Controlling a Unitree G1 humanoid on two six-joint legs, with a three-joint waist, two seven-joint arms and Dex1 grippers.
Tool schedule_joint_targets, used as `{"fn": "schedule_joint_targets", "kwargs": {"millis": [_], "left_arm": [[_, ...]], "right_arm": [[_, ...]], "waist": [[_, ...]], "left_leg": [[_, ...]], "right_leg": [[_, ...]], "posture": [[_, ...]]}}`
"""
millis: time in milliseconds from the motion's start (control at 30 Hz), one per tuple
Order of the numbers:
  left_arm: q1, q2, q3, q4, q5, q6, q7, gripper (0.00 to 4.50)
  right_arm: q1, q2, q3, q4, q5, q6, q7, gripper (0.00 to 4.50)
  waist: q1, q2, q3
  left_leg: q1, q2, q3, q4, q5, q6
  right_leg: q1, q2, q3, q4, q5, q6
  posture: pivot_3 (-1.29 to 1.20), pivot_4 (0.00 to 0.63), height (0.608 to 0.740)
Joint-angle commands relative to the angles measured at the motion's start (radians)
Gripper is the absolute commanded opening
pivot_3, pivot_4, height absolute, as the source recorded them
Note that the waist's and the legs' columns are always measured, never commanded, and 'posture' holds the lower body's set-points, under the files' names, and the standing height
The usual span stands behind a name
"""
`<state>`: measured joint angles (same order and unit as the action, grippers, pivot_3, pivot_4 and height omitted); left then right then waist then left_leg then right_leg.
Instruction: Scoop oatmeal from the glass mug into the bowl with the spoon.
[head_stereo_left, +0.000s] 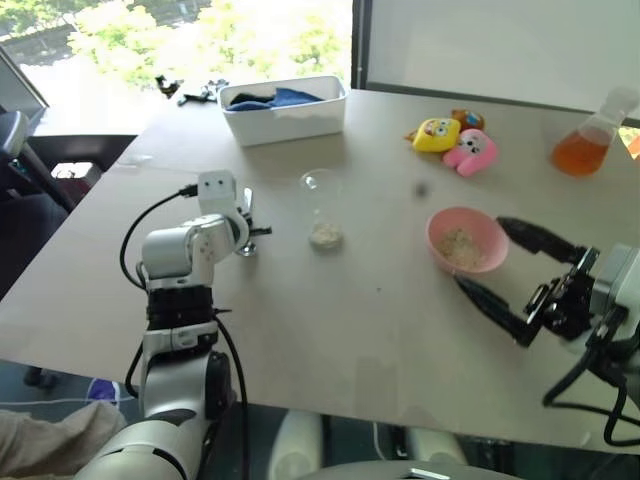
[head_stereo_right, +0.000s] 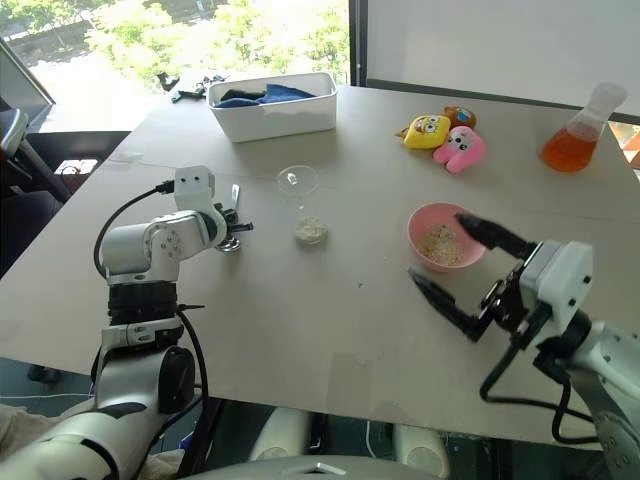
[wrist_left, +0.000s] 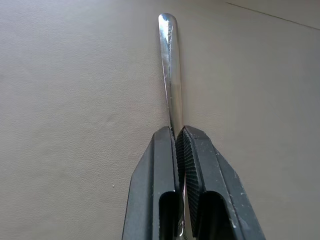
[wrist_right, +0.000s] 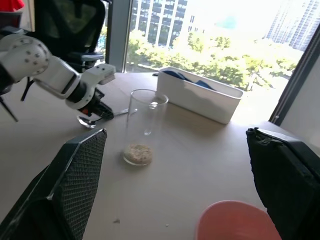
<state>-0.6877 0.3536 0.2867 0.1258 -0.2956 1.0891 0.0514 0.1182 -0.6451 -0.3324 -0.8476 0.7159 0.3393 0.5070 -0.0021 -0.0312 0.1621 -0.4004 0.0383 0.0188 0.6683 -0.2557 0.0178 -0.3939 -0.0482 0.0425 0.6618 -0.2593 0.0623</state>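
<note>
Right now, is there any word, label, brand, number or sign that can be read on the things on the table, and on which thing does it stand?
None can be read: the glass mug, the bowl, the white tub and the flask show no legible text.

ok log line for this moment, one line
left gripper: shut on spoon, on table | right gripper: open, by bowl | oatmeal: in glass mug

Pale table (head_stereo_left: 330, 330) beside bright window (head_stereo_left: 200, 35) onto sunlit trees.
</note>
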Motion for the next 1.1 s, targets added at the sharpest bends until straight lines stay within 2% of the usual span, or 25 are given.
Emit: {"fn": "schedule_joint_targets", "kwargs": {"millis": [33,100,167,267,367,400,433,533,600,867,1100], "left_arm": [[-0.044,0.012,0.066,-0.117,-0.015,-0.180,-0.033,0.07],[-0.069,0.009,0.059,-0.145,-0.041,-0.327,-0.122,0.07],[-0.097,0.024,0.017,-0.164,-0.074,-0.458,-0.280,0.07],[-0.120,0.057,-0.072,-0.188,-0.075,-0.582,-0.463,0.07],[-0.117,0.074,-0.157,-0.223,-0.061,-0.707,-0.600,0.07],[-0.113,0.082,-0.180,-0.232,-0.055,-0.740,-0.638,0.00],[-0.109,0.091,-0.200,-0.240,-0.049,-0.770,-0.673,0.00],[-0.117,0.110,-0.217,-0.234,-0.057,-0.814,-0.736,0.00],[-0.123,0.130,-0.231,-0.226,-0.048,-0.856,-0.784,0.00],[-0.120,0.149,-0.260,-0.222,-0.041,-0.925,-0.865,0.00],[-0.117,0.147,-0.274,-0.218,-0.036,-0.948,-0.898,0.00]], "right_arm": [[-0.121,-0.050,-0.018,-0.031,0.040,0.120,-0.136,4.50],[-0.209,-0.129,-0.025,-0.042,0.070,0.283,-0.248,4.50],[-0.406,-0.167,0.017,0.047,0.209,0.396,-0.293,4.50],[-0.732,-0.075,0.114,0.213,0.329,0.514,-0.407,4.50],[-0.956,0.064,0.176,0.358,0.387,0.597,-0.511,4.50],[-0.998,0.100,0.184,0.389,0.404,0.613,-0.528,3.98],[-1.034,0.130,0.192,0.417,0.413,0.627,-0.541,3.68],[-1.098,0.190,0.207,0.479,0.417,0.660,-0.573,2.39],[-1.121,0.218,0.206,0.512,0.411,0.673,-0.587,2.39],[-1.165,0.302,0.179,0.559,0.444,0.682,-0.611,2.39],[-1.178,0.318,0.166,0.567,0.471,0.694,-0.615,2.39]], "waist": [[0.000,-0.001,0.002],[0.001,-0.001,0.002],[0.006,-0.001,0.003],[0.000,-0.001,0.003],[-0.002,-0.001,0.003],[-0.003,-0.001,0.003],[-0.003,-0.001,0.003],[-0.010,0.000,0.004],[-0.010,0.000,0.004],[-0.012,0.001,0.004],[-0.012,0.001,0.004]], "left_leg": [[0.000,0.000,0.000,0.000,0.000,0.000],[-0.003,0.000,0.000,0.000,0.000,0.000],[-0.005,0.000,0.000,0.000,0.000,-0.001],[-0.011,-0.001,0.001,0.002,0.001,-0.001],[-0.014,-0.001,0.001,0.001,0.001,-0.001],[-0.016,-0.001,0.001,0.000,0.001,-0.001],[-0.018,-0.001,0.001,-0.001,0.001,-0.001],[-0.027,-0.001,0.002,0.000,0.003,-0.004],[-0.034,-0.001,0.002,0.001,0.003,-0.004],[-0.033,-0.001,0.002,0.002,0.001,0.000],[-0.032,0.000,0.002,0.003,0.001,0.000]], "right_leg": [[0.000,0.000,0.000,0.000,0.000,0.000],[-0.002,-0.001,0.000,0.000,0.000,0.000],[-0.004,-0.002,-0.001,-0.001,0.000,0.000],[-0.010,-0.003,-0.001,0.000,0.001,-0.001],[-0.013,-0.002,-0.003,0.000,0.001,-0.001],[-0.015,-0.002,-0.002,0.000,0.001,-0.001],[-0.017,-0.002,-0.002,-0.001,0.001,-0.001],[-0.024,-0.002,-0.003,0.000,0.001,-0.001],[-0.029,-0.003,-0.005,0.001,0.001,0.000],[-0.029,-0.002,-0.006,0.001,0.001,0.000],[-0.029,-0.001,-0.006,0.002,0.001,0.000]], "posture": [[0.00,0.150,0.740],[0.00,0.150,0.740],[0.00,0.150,0.740],[0.00,0.150,0.740],[0.00,0.150,0.740],[0.00,0.150,0.740],[0.00,0.150,0.740],[0.00,0.150,0.740],[0.00,0.150,0.740],[0.00,0.150,0.740],[0.00,0.150,0.740]]}}
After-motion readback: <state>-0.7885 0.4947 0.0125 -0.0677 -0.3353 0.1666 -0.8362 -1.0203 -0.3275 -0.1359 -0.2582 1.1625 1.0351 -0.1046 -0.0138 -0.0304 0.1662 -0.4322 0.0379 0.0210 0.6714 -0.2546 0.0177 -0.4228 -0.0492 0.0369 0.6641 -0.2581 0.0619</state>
